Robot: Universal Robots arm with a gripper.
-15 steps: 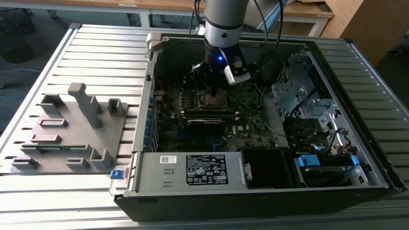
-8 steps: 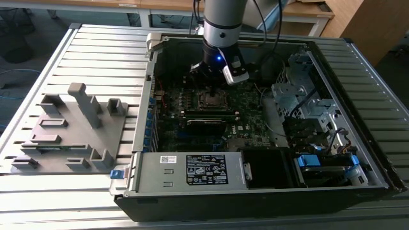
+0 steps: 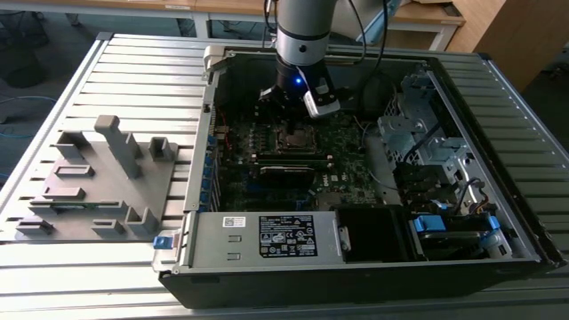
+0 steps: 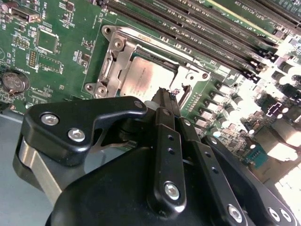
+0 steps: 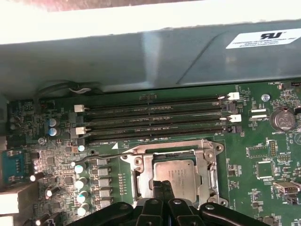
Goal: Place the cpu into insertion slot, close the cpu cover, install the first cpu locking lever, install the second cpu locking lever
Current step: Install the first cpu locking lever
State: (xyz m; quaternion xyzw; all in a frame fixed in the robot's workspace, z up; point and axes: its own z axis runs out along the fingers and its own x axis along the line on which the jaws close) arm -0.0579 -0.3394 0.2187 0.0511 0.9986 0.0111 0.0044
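Open case (image 3: 356,297), jaws at cpu (image 5: 175,170) edge

Silver-grey arm (image 3: 302,27) with blue light (image 3: 296,81); black hand (image 4: 169,94) linkages bear silver screws (image 4: 171,189).

In the exterior view a grey ribbed metal table (image 3: 133,73) spans the scene. Beyond it, at 12 o'clock, stand light wooden desks (image 3: 222,7) on pale legs. At 2 o'clock is a wooden cabinet (image 3: 524,33). At 10 o'clock lies grey-blue floor (image 3: 62,40), with a blue cable (image 3: 20,101) at 9 o'clock.
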